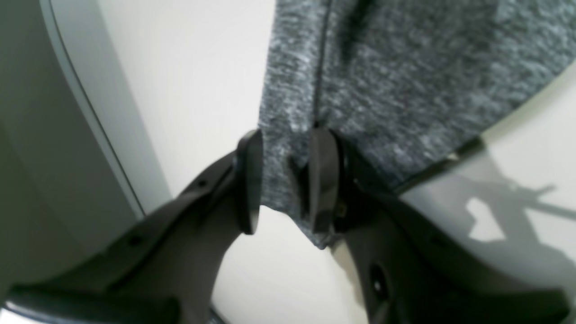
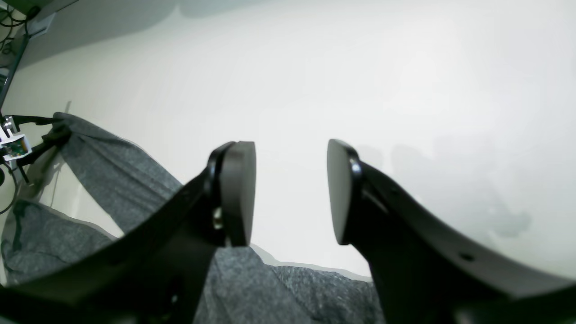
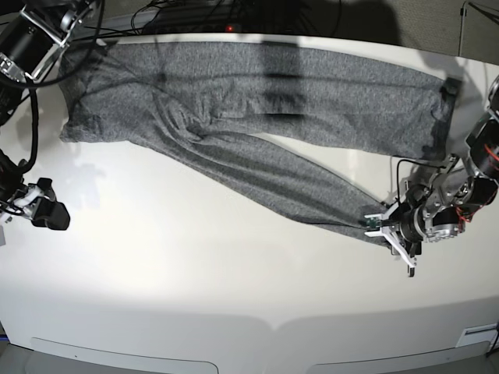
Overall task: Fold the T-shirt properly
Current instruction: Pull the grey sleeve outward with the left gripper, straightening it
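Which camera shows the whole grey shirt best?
The base view: the T-shirt lies spread across the table there. The left wrist view shows only a blurry end between the left gripper fingers; the right wrist view shows just parts.

Heathered grey knit T-shirt (image 3: 257, 101), matt.

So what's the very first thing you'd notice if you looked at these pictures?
The big grey T-shirt stretched across the far side of the white table, one long sleeve trailing toward the near right. There the left gripper has the sleeve's end between its fingers. The right gripper hangs open over bare table, holding nothing.
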You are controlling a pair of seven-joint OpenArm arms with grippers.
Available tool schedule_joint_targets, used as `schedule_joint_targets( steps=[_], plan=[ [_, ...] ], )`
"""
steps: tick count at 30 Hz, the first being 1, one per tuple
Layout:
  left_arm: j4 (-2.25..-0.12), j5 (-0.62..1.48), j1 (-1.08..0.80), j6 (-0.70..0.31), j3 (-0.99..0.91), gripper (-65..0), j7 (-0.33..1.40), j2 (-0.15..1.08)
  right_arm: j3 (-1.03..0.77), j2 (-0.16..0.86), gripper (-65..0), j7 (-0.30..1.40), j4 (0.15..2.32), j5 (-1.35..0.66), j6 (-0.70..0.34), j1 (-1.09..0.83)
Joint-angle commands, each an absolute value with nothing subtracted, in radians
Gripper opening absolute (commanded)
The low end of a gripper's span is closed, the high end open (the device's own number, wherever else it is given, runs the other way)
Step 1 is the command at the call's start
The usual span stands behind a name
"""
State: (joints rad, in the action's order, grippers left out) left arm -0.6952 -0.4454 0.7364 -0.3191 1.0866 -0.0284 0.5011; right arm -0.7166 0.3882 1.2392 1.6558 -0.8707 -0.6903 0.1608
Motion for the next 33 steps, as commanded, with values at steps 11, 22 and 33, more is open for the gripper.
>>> schedule_joint_targets(
  steps=[11, 22, 33],
  plan=[
    [-0.7, -0.444, 0.767, -0.223, 1.082, -47.3, -0.011, 0.513, -0.72, 0.41, -38.8, 1.221, 1.674, -0.899, -0.698, 0.18],
    [-0.643, -0.363, 0.762, -0.224, 1.082, -47.3, -0.037, 0.5, -0.72, 0.41, -38.8, 1.232, 1.674, -0.899, -0.698, 0.18],
    [-0.479, -0.362, 0.763, -0.101, 1.082, -52.0, -0.121, 0.446, -0.72, 0.41, -38.8, 1.239, 1.674, -0.902, -0.698, 0.18]
  ],
)
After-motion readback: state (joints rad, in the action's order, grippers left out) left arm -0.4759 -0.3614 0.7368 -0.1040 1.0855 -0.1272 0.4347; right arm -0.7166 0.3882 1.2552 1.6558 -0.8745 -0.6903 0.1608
